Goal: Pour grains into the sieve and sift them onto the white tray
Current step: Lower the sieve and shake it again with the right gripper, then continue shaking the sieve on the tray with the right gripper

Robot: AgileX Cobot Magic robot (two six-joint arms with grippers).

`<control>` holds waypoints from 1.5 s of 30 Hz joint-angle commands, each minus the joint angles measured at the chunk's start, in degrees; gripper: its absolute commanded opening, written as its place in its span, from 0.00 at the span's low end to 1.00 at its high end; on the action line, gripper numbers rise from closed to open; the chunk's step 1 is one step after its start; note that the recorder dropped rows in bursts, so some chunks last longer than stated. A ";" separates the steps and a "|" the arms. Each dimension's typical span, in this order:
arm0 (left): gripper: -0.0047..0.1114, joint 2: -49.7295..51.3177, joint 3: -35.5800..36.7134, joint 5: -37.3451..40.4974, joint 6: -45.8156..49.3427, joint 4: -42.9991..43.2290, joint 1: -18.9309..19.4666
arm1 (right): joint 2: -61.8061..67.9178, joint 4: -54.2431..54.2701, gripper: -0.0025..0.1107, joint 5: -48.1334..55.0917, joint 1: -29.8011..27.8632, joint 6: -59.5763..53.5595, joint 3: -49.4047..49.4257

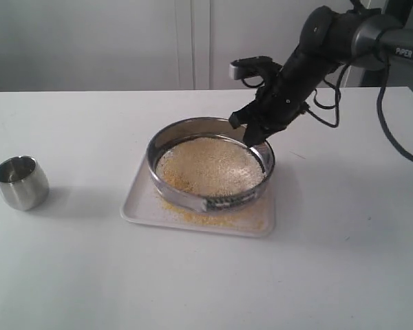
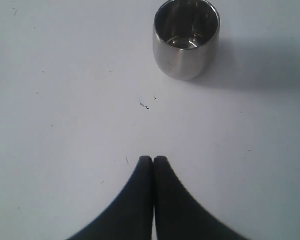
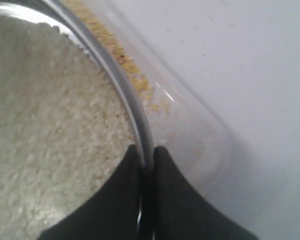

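The sieve [image 1: 210, 199], a wide steel ring with a dark label plate at its front, is held just above the white tray [image 1: 139, 205] at mid-table. Whitish grains [image 1: 210, 166] fill its mesh, and fine yellow granules [image 1: 193, 218] lie on the tray in front of it. My right gripper [image 1: 256, 141] is shut on the sieve's far right rim; the wrist view shows the rim [image 3: 115, 75] pinched between the fingertips [image 3: 165, 160], with the grains [image 3: 50, 125] inside and yellow granules [image 3: 140, 82] outside. My left gripper [image 2: 153, 159] is shut on nothing, over bare table.
A small steel cup [image 1: 20, 181] stands upright at the far left of the table; the left wrist view shows the cup [image 2: 186, 40] with nothing in it, ahead of the left fingers. The right arm [image 1: 344, 34] reaches in from the upper right.
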 commanded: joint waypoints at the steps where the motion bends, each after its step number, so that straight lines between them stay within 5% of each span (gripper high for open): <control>1: 0.04 -0.50 0.48 0.26 -0.01 -0.40 -0.20 | -0.95 6.62 0.02 -0.51 -0.50 0.32 -0.01; 3: 0.04 -0.50 0.48 0.26 -0.01 -0.40 -0.20 | -1.32 6.13 0.02 2.85 0.37 -17.12 -0.01; 4: 0.04 -0.50 0.48 0.26 -0.01 -0.40 -0.20 | -1.60 2.89 0.02 1.08 0.38 -14.51 -0.01; 6: 0.04 -0.50 0.48 0.26 -0.01 -0.40 -0.20 | -1.58 -2.93 0.02 -6.62 -0.68 14.10 -0.01; 7: 0.04 -0.50 0.48 0.26 -0.01 -0.40 -0.20 | -1.31 2.36 0.02 -4.53 -0.47 12.88 -0.01; 9: 0.04 -0.50 0.48 0.26 -0.01 -0.40 -0.20 | -1.20 2.95 0.02 1.09 0.93 -12.62 -0.01; 10: 0.04 -0.50 0.48 0.26 -0.01 -0.40 -0.20 | -1.43 -0.60 0.02 -0.11 0.93 -11.13 -0.01; 12: 0.04 -0.50 0.48 0.26 -0.01 -0.40 -0.20 | -1.28 -7.18 0.02 -7.14 -0.03 20.84 -0.01; 13: 0.04 -0.50 0.48 0.26 -0.01 -0.40 -0.20 | -1.15 -1.29 0.02 -5.64 0.17 17.80 -0.01; 15: 0.04 -0.50 0.48 0.26 -0.01 -0.40 -0.20 | -1.56 4.54 0.02 0.15 1.41 -13.93 -0.13; 18: 0.04 -0.50 0.48 0.26 -0.01 -0.40 -0.20 | -1.10 -0.54 0.02 -6.12 1.00 14.61 -0.02; 21: 0.04 -0.50 0.48 0.26 -0.01 -0.40 -0.20 | -0.85 2.28 0.02 4.03 2.12 -15.40 -0.02; 22: 0.04 -0.50 0.48 0.26 -0.01 -0.40 -0.20 | -0.85 -2.06 0.02 3.09 2.12 -13.65 -0.02; 25: 0.04 -0.50 0.48 0.26 -0.01 -0.40 -0.20 | -0.75 -6.67 0.02 -3.01 0.90 19.08 -0.02; 26: 0.04 -0.50 0.48 0.26 -0.01 -0.40 -0.20 | -0.62 -3.82 0.02 -2.64 0.90 18.02 -0.02; 30: 0.04 -0.50 0.48 0.26 -0.01 -0.40 -0.20 | -0.87 6.39 0.02 5.14 2.44 -16.99 -0.13; 34: 0.04 -0.50 0.48 0.26 -0.01 -0.40 -0.20 | -1.00 -2.35 0.02 -4.56 1.97 15.71 -0.03; 35: 0.04 -0.50 0.48 0.26 -0.01 -0.40 -0.20 | -0.89 -0.40 0.02 -3.47 1.97 14.46 -0.03; 38: 0.04 -0.50 0.48 0.26 -0.01 -0.40 -0.20 | -0.95 2.88 0.02 4.73 3.25 -14.98 -0.03; 40: 0.04 -0.50 0.48 0.26 -0.01 -0.40 -0.20 | -1.09 -4.07 0.02 1.71 2.96 -7.68 -0.03; 43: 0.04 -0.50 0.48 0.26 -0.01 -0.40 -0.20 | -1.09 -4.69 0.02 -3.40 1.79 19.73 0.06; 45: 0.04 -0.50 0.48 0.26 -0.01 -0.40 -0.20 | -1.31 2.72 0.02 -0.78 2.24 5.24 0.06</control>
